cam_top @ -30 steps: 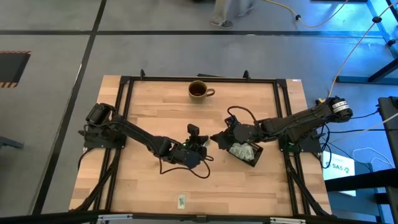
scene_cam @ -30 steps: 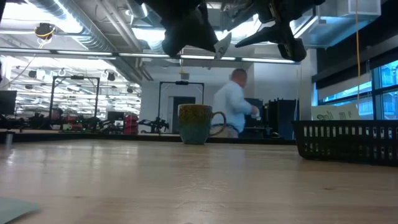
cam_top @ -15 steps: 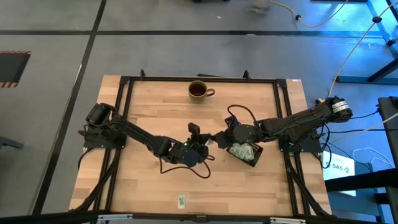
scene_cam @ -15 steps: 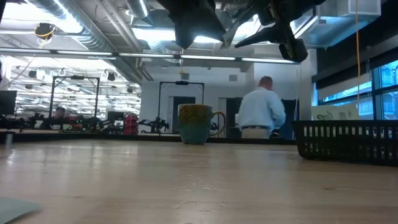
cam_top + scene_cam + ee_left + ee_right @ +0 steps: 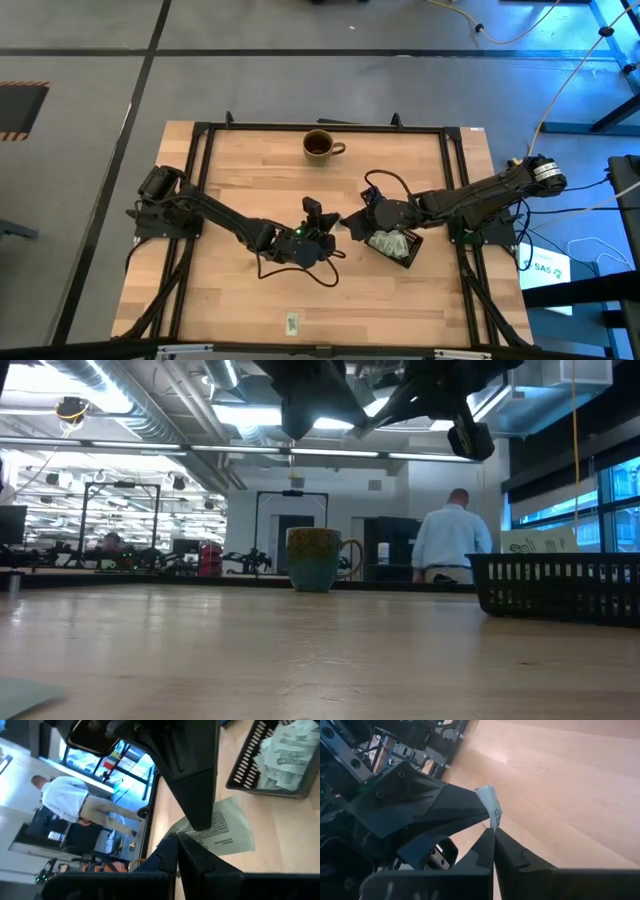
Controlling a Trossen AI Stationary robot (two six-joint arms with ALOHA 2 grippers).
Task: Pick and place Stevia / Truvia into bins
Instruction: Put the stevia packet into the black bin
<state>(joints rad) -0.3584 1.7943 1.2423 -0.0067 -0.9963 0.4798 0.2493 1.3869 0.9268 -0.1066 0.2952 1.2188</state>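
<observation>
High view: the two arms meet above the middle of the table [image 5: 240,170]. The left gripper [image 5: 326,234] and the right gripper [image 5: 347,224] sit tip to tip, with a pale sachet [image 5: 339,226] between them. The black bin [image 5: 397,246] lies just beside the right gripper, toward the table's right edge, and is heaped with sachets. One more loose sachet [image 5: 291,323] lies by itself near the front edge, well apart from both arms. One mug [image 5: 320,145] stands at the far edge. So: two arms, one bin, one mug, one sachet in the air, one loose on the table, and a pile in the bin too tangled to count.

Low view: both grippers hang high above the table, level with each other; the bin's slatted wall [image 5: 560,585] stands at the right.

Left wrist view: the left jaws are closed on one edge of the sachet [image 5: 220,830], whose long axis runs away from them toward the bin [image 5: 265,775].

Right wrist view: the right jaws are pinched shut on the opposite edge of the sachet [image 5: 490,805]. Both arms grip it; the right arm is nearer the bin, so the carry looks like its job once the left lets go.
</observation>
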